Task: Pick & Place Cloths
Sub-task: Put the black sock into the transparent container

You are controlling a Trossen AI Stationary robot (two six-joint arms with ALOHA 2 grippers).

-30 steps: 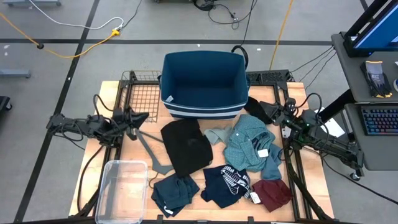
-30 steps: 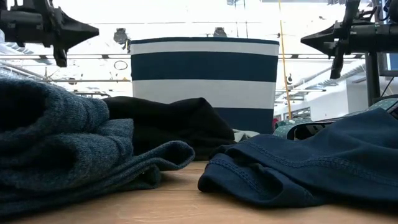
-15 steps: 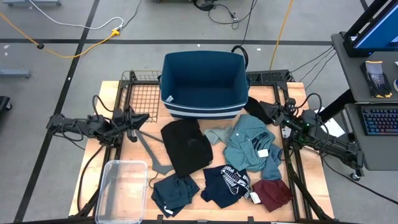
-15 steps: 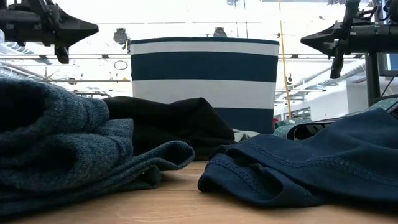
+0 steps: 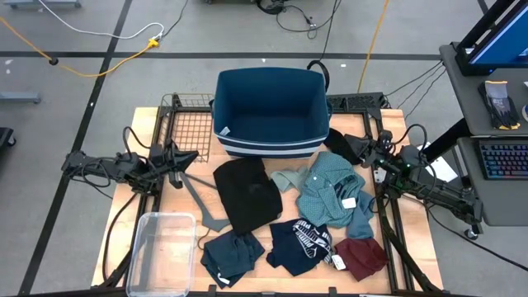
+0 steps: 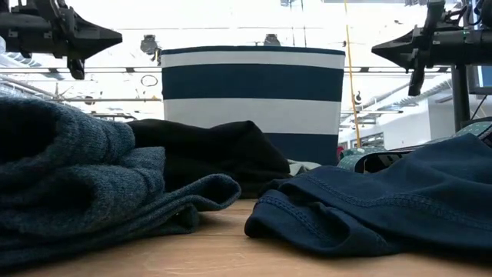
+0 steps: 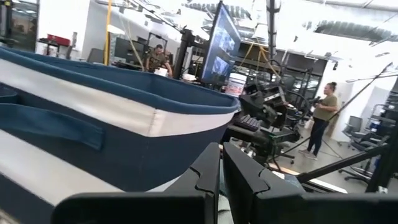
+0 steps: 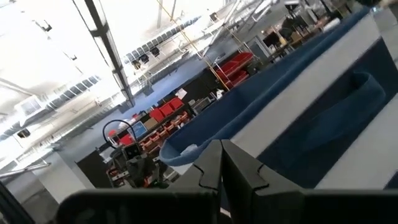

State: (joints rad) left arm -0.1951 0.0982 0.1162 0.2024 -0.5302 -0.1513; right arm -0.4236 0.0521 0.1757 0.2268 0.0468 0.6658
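Several cloths lie spread on the table in the high view: a black one [image 5: 246,194], a teal checked one [image 5: 332,191], a pale green one [image 5: 287,179], a navy one with white print [image 5: 302,244], a maroon one [image 5: 360,255] and a dark teal one [image 5: 232,254]. My left gripper [image 5: 195,155] hangs shut above the table's left side, left of the black cloth. My right gripper [image 5: 332,137] hangs shut above the right side, beyond the checked cloth, beside the basket. Both touch nothing.
A navy basket with a white stripe [image 5: 270,113] stands open at the far middle. A grey hanger [image 5: 198,200] lies left of the black cloth. A clear plastic bin [image 5: 161,252] sits at the near left. A wire grid [image 5: 188,125] lies at the far left.
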